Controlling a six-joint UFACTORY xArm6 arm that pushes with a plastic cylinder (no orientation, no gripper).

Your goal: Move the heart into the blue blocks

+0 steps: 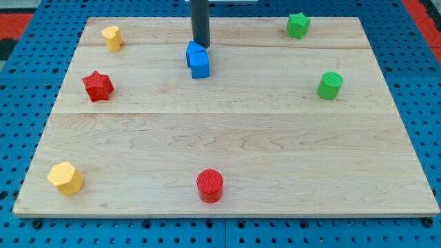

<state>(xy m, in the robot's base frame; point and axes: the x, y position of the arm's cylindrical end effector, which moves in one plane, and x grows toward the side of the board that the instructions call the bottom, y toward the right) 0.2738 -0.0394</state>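
On the pale wooden board, going from the view's left: a yellow hexagon-like block sits near the bottom-left corner. Above it, at mid-left, is a red star-shaped block. Near the top-left corner lies a small yellow block; its shape reads as a heart, though the outline is too small to be sure. It is well apart from my tip, far off to the view's left of it and at about the same height on the board.

Near the top centre, two blue blocks are pressed together, one a cube, the other partly hidden behind it. The dark rod comes down from the top edge and my tip touches the upper edge of the blue pair. The arm has no jaws, only this rod.

At bottom centre stands a red cylinder block. At the right are a green star-like block near the top and a green cylinder block below it.
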